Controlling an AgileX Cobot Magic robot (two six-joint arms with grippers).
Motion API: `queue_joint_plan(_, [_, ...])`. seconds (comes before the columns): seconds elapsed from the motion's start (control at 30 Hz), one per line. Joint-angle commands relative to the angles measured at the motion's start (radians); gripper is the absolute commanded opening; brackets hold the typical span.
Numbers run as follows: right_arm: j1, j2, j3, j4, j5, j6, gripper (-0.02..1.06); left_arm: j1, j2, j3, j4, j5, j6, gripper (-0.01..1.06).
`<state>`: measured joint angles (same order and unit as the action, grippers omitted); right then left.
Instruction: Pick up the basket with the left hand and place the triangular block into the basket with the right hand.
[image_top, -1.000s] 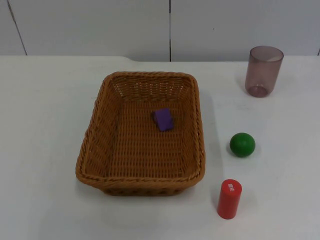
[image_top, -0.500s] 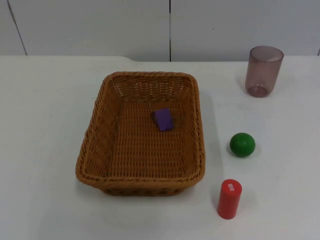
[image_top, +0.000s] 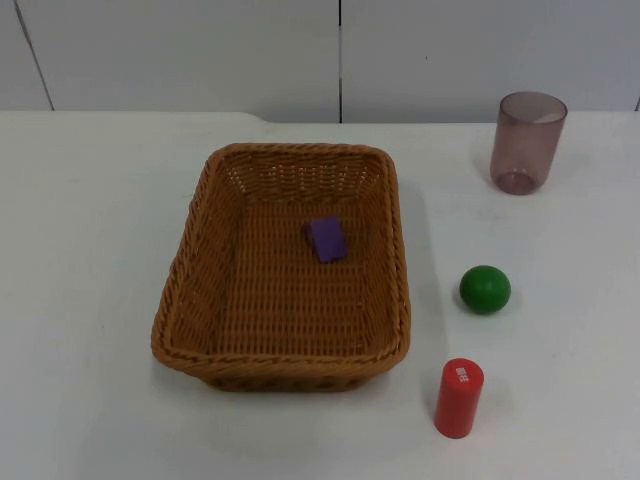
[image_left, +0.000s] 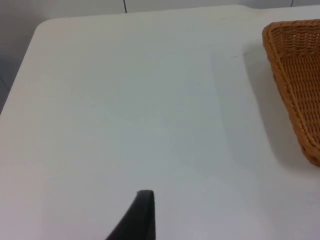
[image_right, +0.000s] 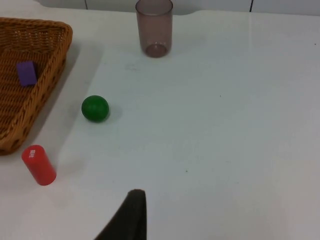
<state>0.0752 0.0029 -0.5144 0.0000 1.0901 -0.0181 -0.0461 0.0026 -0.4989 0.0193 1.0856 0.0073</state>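
A brown wicker basket (image_top: 300, 149) stands on the white table, left of centre. Inside it, toward the far right part of its floor, lies a small purple block (image_top: 327, 239), which also appears in the right wrist view (image_right: 26, 73). My left gripper (image_left: 143, 212) hangs over bare table to the left of the basket (image_left: 295, 85), well apart from it. My right gripper (image_right: 131, 215) hangs over bare table to the right of the basket (image_right: 45, 24), also well apart. Neither gripper holds anything that I can see.
Right of the basket are a green ball (image_top: 485, 289), a red cylinder (image_top: 459, 398) near the front edge, and a tinted plastic cup (image_top: 527, 141) at the back right. A grey partition wall closes the table's far side.
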Motion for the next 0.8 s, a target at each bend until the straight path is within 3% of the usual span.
queue_joint_plan(0.0, [0.005, -0.003, 0.001, 0.0, -0.012, -0.006, 1.05, -0.007, -0.003, 0.004, -0.008, -0.011, -0.001, 1.05])
queue_joint_plan(0.43, [0.005, -0.003, 0.001, 0.0, -0.012, -0.006, 1.05, -0.007, -0.003, 0.004, 0.018, -0.011, -0.061, 1.05])
queue_joint_plan(0.63, [0.005, -0.003, 0.001, 0.0, -0.012, -0.006, 1.05, -0.007, -0.003, 0.004, -0.036, -0.011, 0.03, 1.05])
queue_joint_plan(0.77, [0.005, -0.003, 0.001, 0.0, -0.012, -0.006, 1.05, -0.007, -0.003, 0.004, -0.03, -0.011, 0.017, 1.05])
